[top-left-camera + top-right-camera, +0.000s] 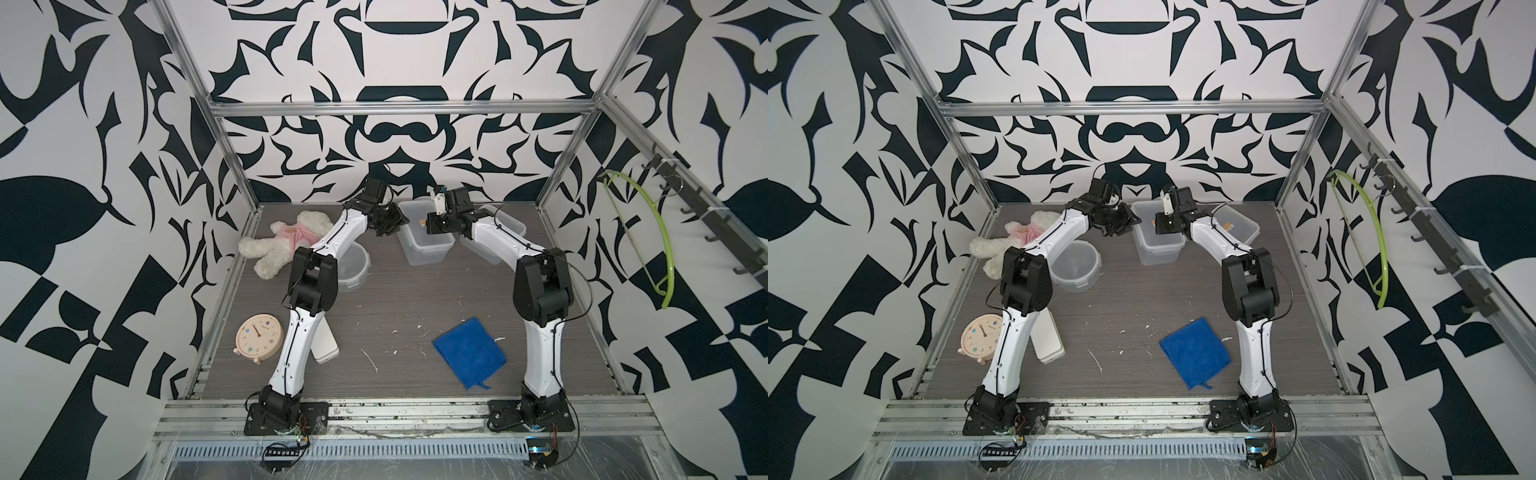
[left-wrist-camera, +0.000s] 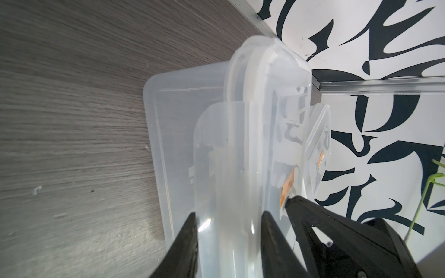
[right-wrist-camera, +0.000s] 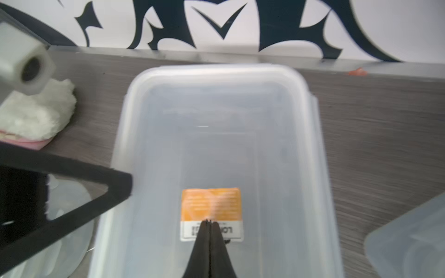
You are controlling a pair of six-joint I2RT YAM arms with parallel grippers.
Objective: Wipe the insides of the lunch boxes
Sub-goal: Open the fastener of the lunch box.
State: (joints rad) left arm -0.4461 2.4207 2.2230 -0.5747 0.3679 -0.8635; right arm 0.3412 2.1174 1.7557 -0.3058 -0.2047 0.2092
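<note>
Left tool (image 2: 228, 216) is pinching clear plastic at the edge of the middle lunch box (image 1: 428, 249). Can't tell if that's the rim or a lid clip. Right tool (image 3: 209, 222) is pressed together with nothing between the tips, which sit at the orange sticker (image 3: 212, 204) on that box. The lid looks to be on, but it's hard to be sure through clear plastic.

That box is at the back centre of the tabletop (image 1: 395, 299). The round lunch box (image 1: 1075, 262) is under my left arm, and the other rectangular lunch box (image 1: 1237, 224) is just beside my right forearm. The blue cloth (image 1: 469, 351) lies flat near the front, well apart from all three, and neither tool has it.

Risks as I see them:
- The plastic is slick and the left tool only has an edge bite, so any pull could pop it free or drag the whole box.
- If the right tool pushes down off-centre, the box tips or skids.
- The tools are close together over one box, so a small misaim means a clash.
- A right forearm swing could shove the neighbouring box.
- No wiping happens until the cloth is fetched.
</note>
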